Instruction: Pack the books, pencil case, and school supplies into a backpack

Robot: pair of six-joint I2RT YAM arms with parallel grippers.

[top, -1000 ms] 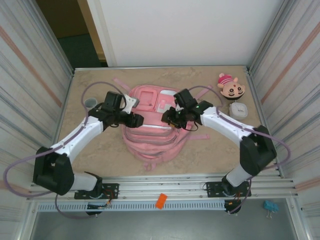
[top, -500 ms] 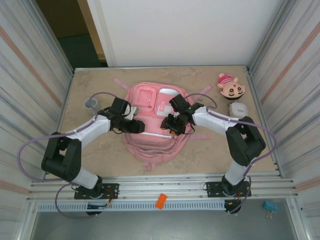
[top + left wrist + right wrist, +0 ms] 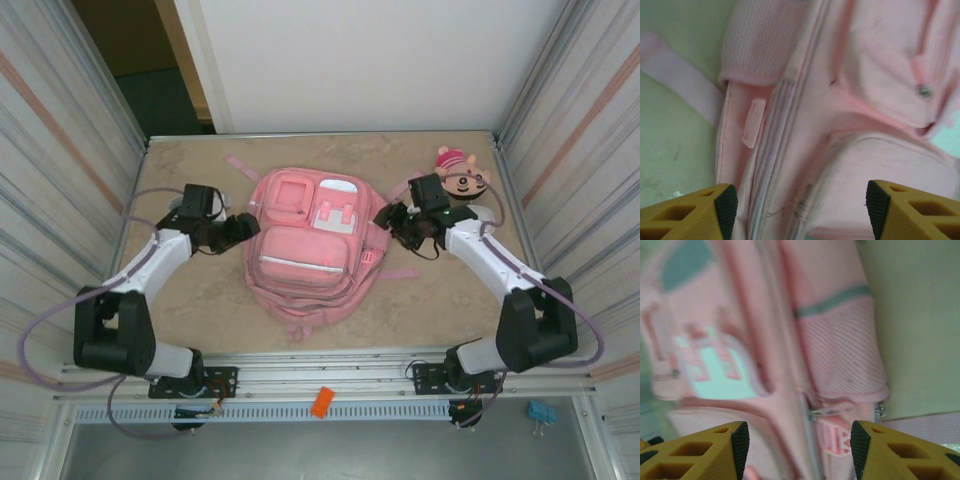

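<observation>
The pink backpack (image 3: 310, 245) lies flat in the middle of the table, front pockets up. My left gripper (image 3: 245, 228) hovers at its left edge and stands open. In the left wrist view, that open gripper (image 3: 800, 210) has the backpack's side zip (image 3: 777, 150) below its spread fingers, and nothing is gripped. My right gripper (image 3: 390, 218) is open at the backpack's right edge. In the right wrist view, this gripper (image 3: 799, 445) frames a metal zip puller (image 3: 827, 411) and the mesh side pocket (image 3: 840, 360). The books, pencil case and school supplies are out of view.
A pink-hatted doll head (image 3: 462, 175) lies at the back right, just behind my right wrist. Pink straps (image 3: 240, 163) trail off the pack's far left corner. Corrugated walls close in both sides. An orange piece (image 3: 321, 401) sits on the front rail.
Both grippers have pulled back from over the backpack's middle to its left and right edges, and their jaws have widened. The backpack has settled flatter.
</observation>
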